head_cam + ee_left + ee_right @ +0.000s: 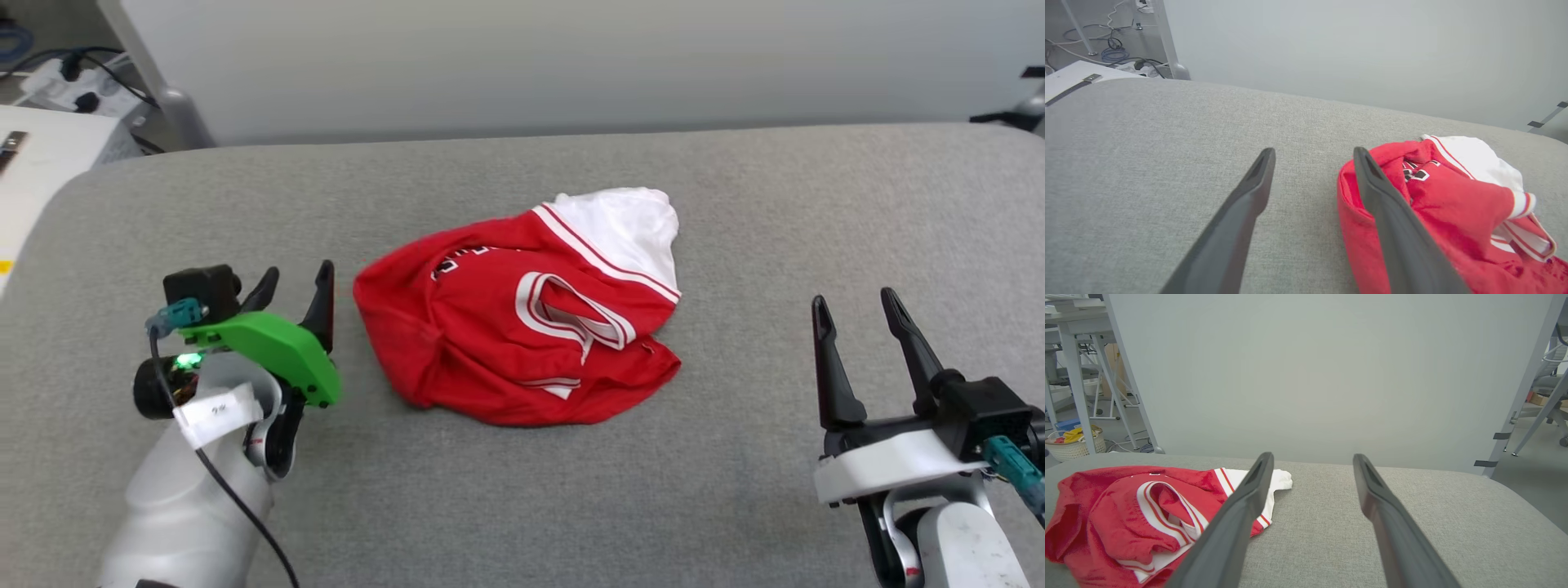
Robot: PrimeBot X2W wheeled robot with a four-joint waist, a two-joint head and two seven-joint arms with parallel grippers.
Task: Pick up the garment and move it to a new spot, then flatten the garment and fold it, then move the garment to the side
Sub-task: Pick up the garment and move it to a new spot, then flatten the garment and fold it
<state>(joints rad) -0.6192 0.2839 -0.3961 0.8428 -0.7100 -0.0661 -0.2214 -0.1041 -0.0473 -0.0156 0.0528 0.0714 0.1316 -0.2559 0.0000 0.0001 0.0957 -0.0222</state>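
Left gripper [300, 273], seen from the head, fingers apart and holding nothing, just left of a crumpled red shirt [506, 327]. The shirt lies in a heap at the middle of a grey padded table [522, 506], with its white sleeve [624, 224] at the far right. The right gripper [853, 300], also spread and empty, is well apart from the shirt, on the near right.

From the left wrist, the left gripper [1314, 152] points across the table. Its right finger crosses the shirt's [1453, 204] raised red edge, but whether it touches the cloth cannot be told.

From the right wrist, the right gripper [1312, 456] has mostly bare table between its fingers, with the end of the white sleeve and a bit of red edge showing beside the left one. Most of the shirt [1118, 506] lies to their left.

The pick-up appears not yet begun. The left gripper looks better placed for it. It should probably shift right so a thick red fold sits fully between the fingers, then pinch low on the fold. A shallow pinch risks the cloth slipping out. The right gripper would need to travel left to the sleeve trim to share the lift.
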